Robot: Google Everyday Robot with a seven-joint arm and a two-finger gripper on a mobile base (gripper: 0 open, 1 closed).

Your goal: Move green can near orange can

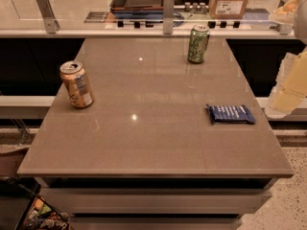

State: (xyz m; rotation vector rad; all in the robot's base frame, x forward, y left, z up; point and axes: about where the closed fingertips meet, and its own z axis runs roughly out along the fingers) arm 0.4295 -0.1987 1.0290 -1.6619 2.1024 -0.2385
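The green can (198, 43) stands upright at the far side of the table, right of centre, with pale markings and a silver top. The orange can (76, 84) stands upright near the table's left edge, orange-tan with a white label panel. The two cans are far apart. My gripper (289, 91) shows as a pale, blurred shape at the right edge of the view, beyond the table's right side, well away from both cans and holding nothing that I can see.
A dark blue snack packet (230, 113) lies flat near the right edge of the grey-brown table (153, 143). A glass barrier with metal posts (168, 11) runs along the far edge. Behind it are a tray and a cardboard box (229, 1).
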